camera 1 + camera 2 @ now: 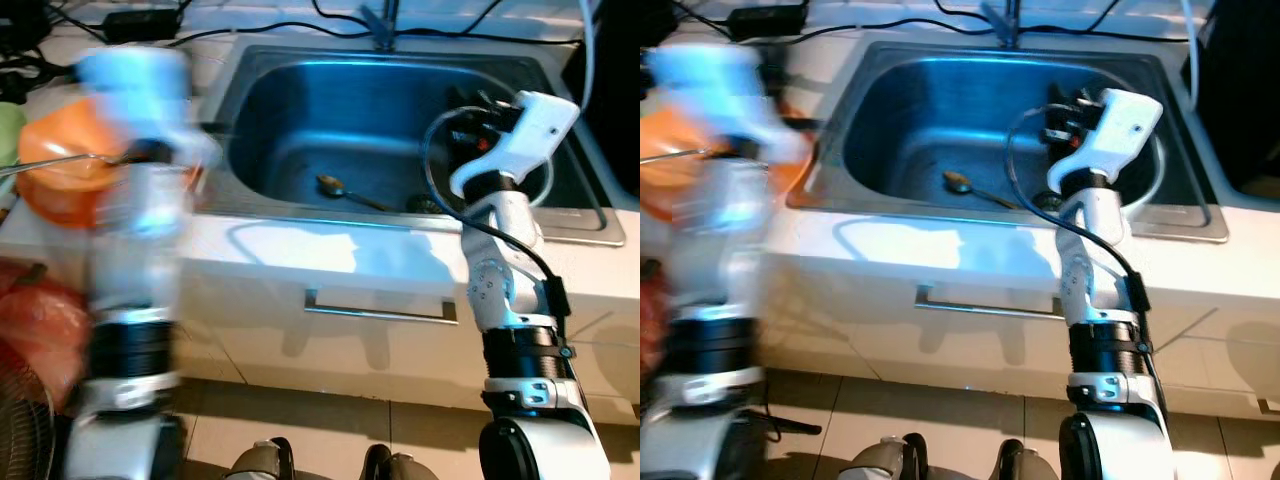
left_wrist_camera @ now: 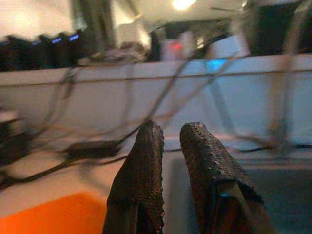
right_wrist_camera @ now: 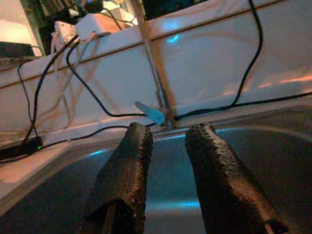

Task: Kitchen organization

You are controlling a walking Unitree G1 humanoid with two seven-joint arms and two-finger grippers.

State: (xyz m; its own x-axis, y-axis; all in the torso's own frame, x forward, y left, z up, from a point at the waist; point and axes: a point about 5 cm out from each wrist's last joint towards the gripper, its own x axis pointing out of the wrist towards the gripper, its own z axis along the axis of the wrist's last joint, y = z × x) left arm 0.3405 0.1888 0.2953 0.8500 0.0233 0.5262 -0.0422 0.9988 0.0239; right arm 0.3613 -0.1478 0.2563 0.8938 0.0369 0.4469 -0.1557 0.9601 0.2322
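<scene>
R gripper over stainless steel sink basin, fingers narrowly apart, empty. Metal spoon on basin floor, at its 7 o'clock. L gripper blurred above orange plastic bowl, fingers slightly apart, empty.

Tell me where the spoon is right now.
The spoon lies on the floor of the steel sink, near its front wall, just left of the right gripper, which hangs over the basin.

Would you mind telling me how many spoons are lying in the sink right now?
1. A single spoon lies on the sink floor near the drain; the right arm may hide others.
</scene>
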